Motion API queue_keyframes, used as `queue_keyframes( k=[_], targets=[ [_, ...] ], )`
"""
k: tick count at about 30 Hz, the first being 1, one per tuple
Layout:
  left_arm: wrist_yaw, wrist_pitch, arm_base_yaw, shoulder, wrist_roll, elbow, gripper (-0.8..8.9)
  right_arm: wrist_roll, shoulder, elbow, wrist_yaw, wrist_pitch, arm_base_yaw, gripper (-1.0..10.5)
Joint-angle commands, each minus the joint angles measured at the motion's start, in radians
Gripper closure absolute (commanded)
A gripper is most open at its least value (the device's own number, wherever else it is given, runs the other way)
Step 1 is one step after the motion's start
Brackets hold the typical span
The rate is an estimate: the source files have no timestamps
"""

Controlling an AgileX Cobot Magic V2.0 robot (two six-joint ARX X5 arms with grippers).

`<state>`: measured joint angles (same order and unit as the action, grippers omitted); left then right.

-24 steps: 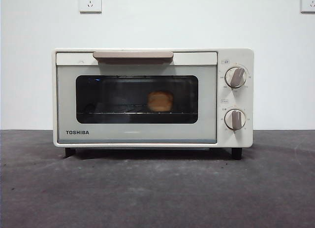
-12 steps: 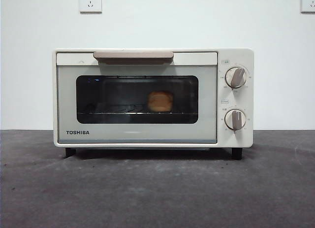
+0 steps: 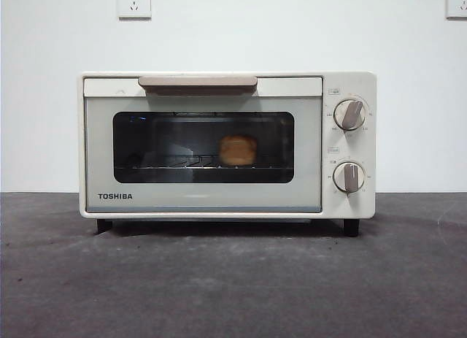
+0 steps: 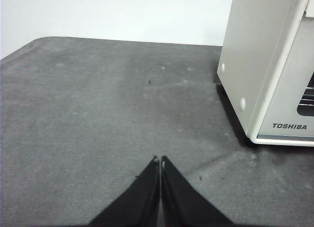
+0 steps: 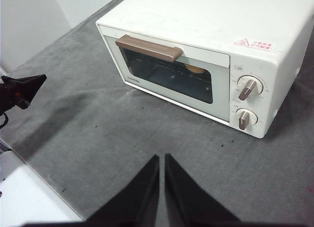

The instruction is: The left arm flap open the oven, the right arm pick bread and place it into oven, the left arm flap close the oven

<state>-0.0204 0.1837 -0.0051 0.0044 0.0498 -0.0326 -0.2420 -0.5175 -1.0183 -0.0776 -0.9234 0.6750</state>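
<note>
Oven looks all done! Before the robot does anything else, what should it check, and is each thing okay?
1. Oven door shut: ok, it sits flush under the handle.
2. Bread inside on the rack: ok, seen through the window.
3. Left gripper away from the oven: ok, jaws shut, holding nothing, over the table.
4. Right gripper away from the oven: ok, jaws shut, holding nothing.
5. Knobs set right: cannot tell.

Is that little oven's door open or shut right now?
Shut. The oven door sits flush under its handle, and the bread shows only through the glass.
</note>
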Motion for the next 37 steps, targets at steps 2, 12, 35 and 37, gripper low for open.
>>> queue_keyframes(
  k=[2, 12, 35, 37],
  targets=[
    [0.001, 0.006, -0.002, -0.001, -0.011, 0.021, 8.04, 0.008, -0.003, -0.018, 0.000, 0.010, 0.008, 9.3],
    [0.001, 0.006, -0.002, -0.001, -0.011, 0.021, 8.04, 0.008, -0.003, -0.018, 0.000, 0.012, 0.009, 9.3],
    [0.001, 0.006, -0.002, -0.001, -0.011, 0.021, 8.04, 0.262, 0.489, 0.906, -0.079, 0.826, -0.668, 9.3],
    [0.001, 0.006, -0.002, -0.001, -0.011, 0.021, 8.04, 0.261, 0.506, 0.948, -0.076, 0.826, -0.684, 9.3]
  ],
)
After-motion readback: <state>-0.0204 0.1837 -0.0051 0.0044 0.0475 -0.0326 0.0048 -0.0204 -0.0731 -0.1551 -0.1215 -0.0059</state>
